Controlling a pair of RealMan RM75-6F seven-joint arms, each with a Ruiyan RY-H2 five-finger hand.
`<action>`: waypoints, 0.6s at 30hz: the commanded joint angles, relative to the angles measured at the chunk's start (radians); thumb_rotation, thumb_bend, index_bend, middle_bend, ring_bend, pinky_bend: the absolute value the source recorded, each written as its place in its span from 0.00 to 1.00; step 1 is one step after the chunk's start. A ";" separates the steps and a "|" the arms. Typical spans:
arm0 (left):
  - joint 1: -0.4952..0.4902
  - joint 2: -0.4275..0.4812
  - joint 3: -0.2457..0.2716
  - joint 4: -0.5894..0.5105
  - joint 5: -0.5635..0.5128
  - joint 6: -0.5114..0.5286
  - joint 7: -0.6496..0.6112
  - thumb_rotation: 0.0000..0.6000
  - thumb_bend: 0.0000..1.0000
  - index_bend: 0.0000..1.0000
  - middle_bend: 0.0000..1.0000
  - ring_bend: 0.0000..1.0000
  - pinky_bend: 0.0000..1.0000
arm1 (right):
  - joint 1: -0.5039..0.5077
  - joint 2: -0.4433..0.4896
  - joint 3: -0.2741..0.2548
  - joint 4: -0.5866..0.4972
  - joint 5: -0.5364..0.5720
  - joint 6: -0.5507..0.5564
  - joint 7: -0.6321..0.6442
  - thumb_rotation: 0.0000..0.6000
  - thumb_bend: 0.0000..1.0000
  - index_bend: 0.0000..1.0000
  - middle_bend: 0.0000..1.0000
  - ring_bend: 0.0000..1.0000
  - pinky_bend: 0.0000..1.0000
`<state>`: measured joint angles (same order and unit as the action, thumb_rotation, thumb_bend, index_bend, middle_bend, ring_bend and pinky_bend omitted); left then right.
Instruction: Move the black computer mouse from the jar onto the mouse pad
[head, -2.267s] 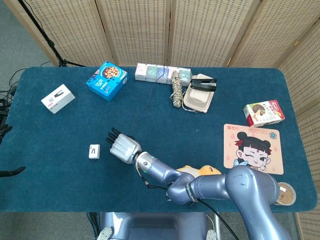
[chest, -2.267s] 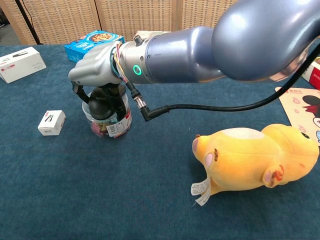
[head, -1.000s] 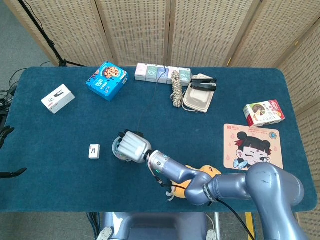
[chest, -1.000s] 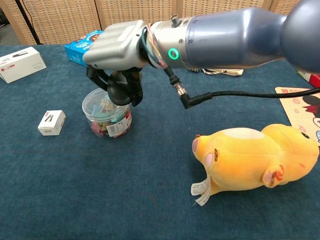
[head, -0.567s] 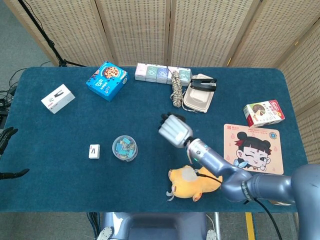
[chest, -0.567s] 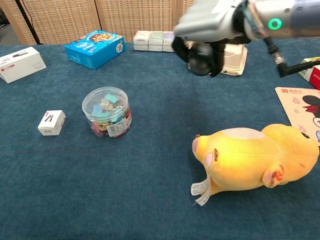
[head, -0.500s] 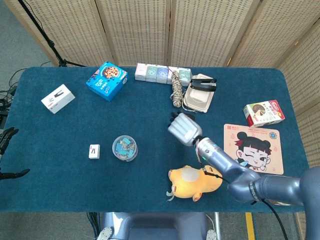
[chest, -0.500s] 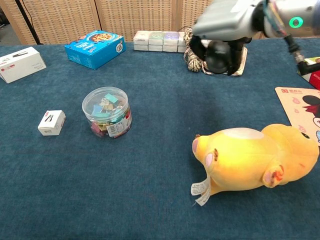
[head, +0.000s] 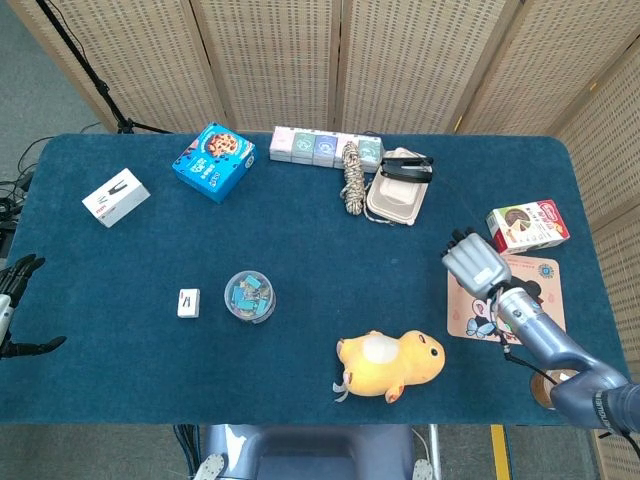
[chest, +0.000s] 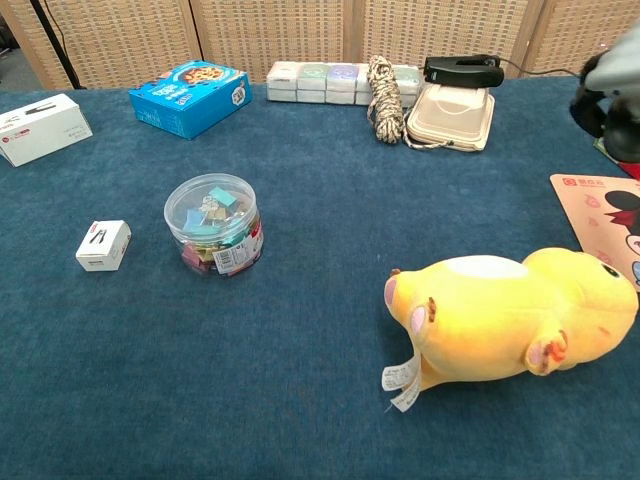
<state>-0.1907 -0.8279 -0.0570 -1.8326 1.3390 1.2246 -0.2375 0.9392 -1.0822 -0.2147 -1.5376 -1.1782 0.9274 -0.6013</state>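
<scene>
right hand (head: 475, 264) grasping the black computer mouse (chest: 612, 118) above the pink cartoon mouse pad (head: 530, 312); best lower it flat, centred, then release.

I log these colours: table (head: 300, 330) cloth deep blue; jar (chest: 213, 224) clear, with mixed teal, pink and yellow contents; mouse pad (head: 545, 273) peach-pink, printed with a cartoon face; plush toy (chest: 510, 316) yellow with pale belly; cookie box (head: 214, 161) bright blue; right hand (head: 474, 263) silver-grey.

Staged test room, blue-clothed table (head: 300, 240), folding wicker screens (head: 300, 60), tripod leg (head: 90, 85)
</scene>
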 joint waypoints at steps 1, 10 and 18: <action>-0.002 -0.002 -0.001 -0.003 -0.005 -0.003 0.007 1.00 0.00 0.00 0.00 0.00 0.00 | -0.054 0.018 -0.029 0.045 -0.040 -0.005 0.039 1.00 0.30 0.65 0.43 0.23 0.34; -0.006 -0.011 -0.002 -0.012 -0.019 -0.008 0.041 1.00 0.00 0.00 0.00 0.00 0.00 | -0.133 -0.004 -0.023 0.110 -0.113 -0.037 0.156 1.00 0.30 0.65 0.43 0.23 0.34; -0.007 -0.018 -0.002 -0.015 -0.029 -0.009 0.063 1.00 0.00 0.00 0.00 0.00 0.00 | -0.157 -0.052 -0.018 0.195 -0.256 -0.058 0.278 1.00 0.30 0.64 0.42 0.23 0.32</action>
<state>-0.1976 -0.8453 -0.0595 -1.8474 1.3105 1.2156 -0.1758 0.7909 -1.1158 -0.2321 -1.3729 -1.3953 0.8763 -0.3600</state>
